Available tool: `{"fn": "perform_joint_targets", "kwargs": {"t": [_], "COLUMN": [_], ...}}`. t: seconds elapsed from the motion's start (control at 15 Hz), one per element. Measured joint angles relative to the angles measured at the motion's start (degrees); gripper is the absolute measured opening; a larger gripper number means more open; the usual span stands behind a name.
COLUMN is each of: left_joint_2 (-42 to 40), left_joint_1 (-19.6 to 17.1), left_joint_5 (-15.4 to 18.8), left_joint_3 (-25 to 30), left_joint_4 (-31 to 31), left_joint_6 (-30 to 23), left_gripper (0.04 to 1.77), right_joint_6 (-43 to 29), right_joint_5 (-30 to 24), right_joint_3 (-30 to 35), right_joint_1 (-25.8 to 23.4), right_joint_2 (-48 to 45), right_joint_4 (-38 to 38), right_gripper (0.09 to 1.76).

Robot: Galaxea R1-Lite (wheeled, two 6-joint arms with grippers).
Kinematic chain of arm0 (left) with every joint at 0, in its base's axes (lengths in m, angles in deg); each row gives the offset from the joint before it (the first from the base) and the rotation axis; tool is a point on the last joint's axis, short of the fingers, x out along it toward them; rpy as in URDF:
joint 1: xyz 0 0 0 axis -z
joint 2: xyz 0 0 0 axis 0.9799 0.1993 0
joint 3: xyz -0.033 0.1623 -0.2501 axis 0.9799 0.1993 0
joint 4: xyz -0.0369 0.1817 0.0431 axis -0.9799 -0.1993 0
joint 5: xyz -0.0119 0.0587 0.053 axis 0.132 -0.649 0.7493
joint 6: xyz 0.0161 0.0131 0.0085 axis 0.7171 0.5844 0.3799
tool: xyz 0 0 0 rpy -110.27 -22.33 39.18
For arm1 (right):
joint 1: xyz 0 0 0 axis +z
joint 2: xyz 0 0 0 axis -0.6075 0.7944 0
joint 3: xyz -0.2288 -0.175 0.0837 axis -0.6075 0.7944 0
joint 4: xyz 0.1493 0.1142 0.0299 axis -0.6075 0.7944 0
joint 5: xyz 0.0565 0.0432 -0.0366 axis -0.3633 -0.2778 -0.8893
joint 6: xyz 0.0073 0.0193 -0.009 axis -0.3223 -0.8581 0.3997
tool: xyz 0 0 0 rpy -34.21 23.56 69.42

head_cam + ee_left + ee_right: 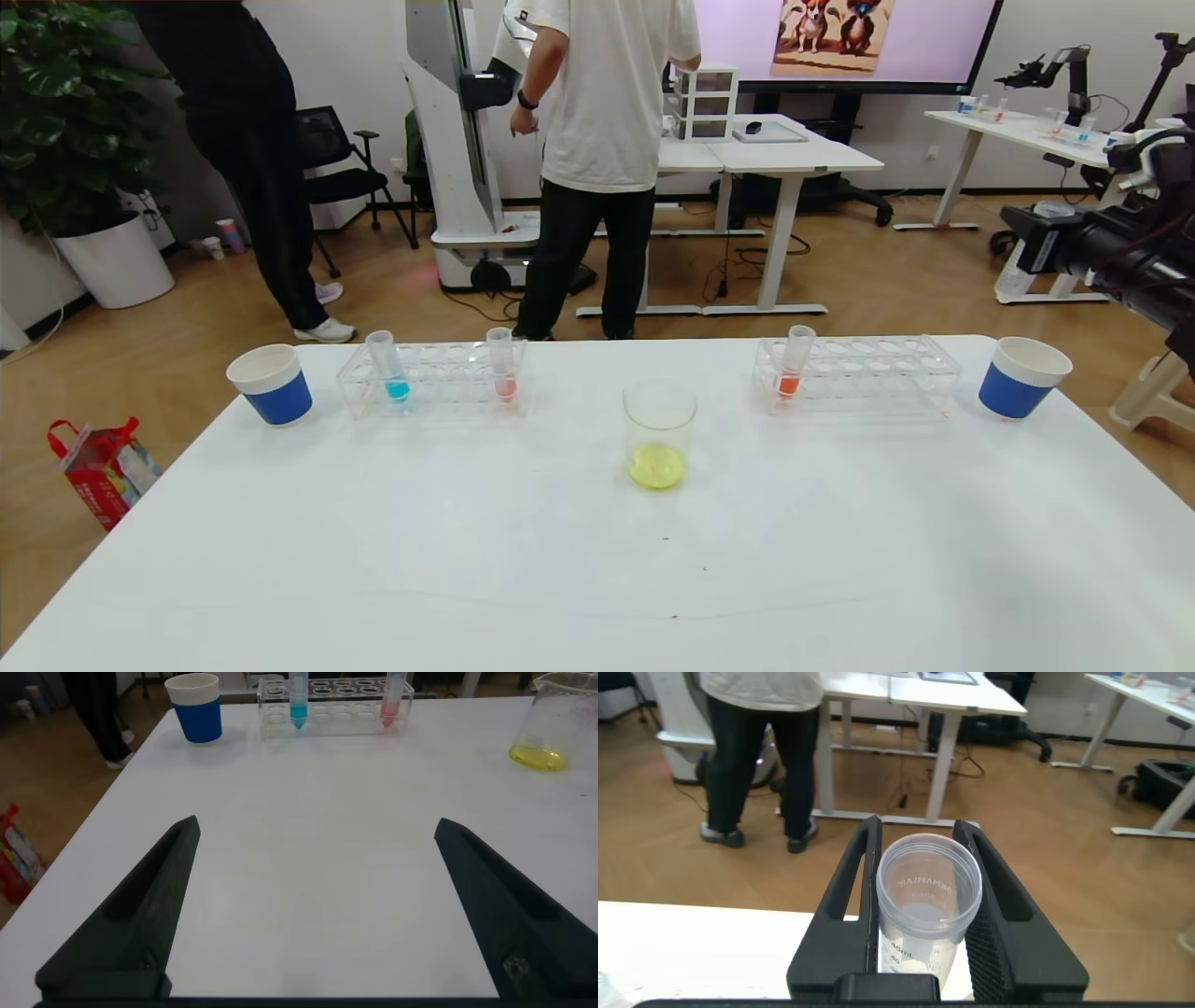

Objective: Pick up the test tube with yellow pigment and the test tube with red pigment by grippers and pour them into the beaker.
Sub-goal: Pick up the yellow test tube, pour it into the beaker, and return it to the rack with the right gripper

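The beaker (659,436) stands mid-table with yellow-green liquid in its bottom; it also shows in the left wrist view (549,719). The test tube with red pigment (504,366) stands in the left rack (434,378), next to a turquoise tube (390,369). My right gripper (919,831) is shut on a clear test tube (929,896) with printed marks; I see no yellow liquid in it. It is held past the table's far right, where the right arm (1111,247) shows. My left gripper (316,826) is open and empty, low over the bare table near the front left.
A tube of brighter orange-red liquid (794,364) stands in the right rack (864,373). Blue-and-white paper cups stand at the far left (271,385) and far right (1022,378). Two people stand beyond the table's far edge. A red bag (103,467) lies on the floor at the left.
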Motion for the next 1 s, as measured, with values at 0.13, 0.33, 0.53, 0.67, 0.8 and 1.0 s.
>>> {"fn": "perform_joint_targets", "kwargs": {"t": [0.13, 0.33, 0.53, 0.67, 0.8, 1.0], "left_joint_2": [0.0, 0.0, 0.0, 0.0, 0.0, 0.0], "left_joint_1": [0.0, 0.0, 0.0, 0.0, 0.0, 0.0], "left_joint_5": [0.0, 0.0, 0.0, 0.0, 0.0, 0.0], "left_joint_3": [0.0, 0.0, 0.0, 0.0, 0.0, 0.0], "left_joint_4": [0.0, 0.0, 0.0, 0.0, 0.0, 0.0], "left_joint_6": [0.0, 0.0, 0.0, 0.0, 0.0, 0.0], "left_gripper": [1.75, 1.75, 1.75, 1.75, 1.75, 1.75], "right_joint_6": [1.9, 2.5, 3.8, 4.2, 4.4, 4.3], "right_joint_5": [0.1, 0.4, 0.5, 0.6, 0.6, 0.6], "right_joint_3": [-1.8, -3.1, -2.9, -2.7, -2.4, -2.1], "right_joint_1": [-2.7, -5.4, -6.6, -7.3, -7.8, -8.5], "right_joint_2": [2.4, 6.1, 9.0, 11.2, 13.5, 16.3], "right_joint_4": [0.0, -0.1, -1.1, -4.1, -5.8, -6.7], "right_gripper": [0.52, 0.52, 0.52, 0.52, 0.52, 0.52]}}
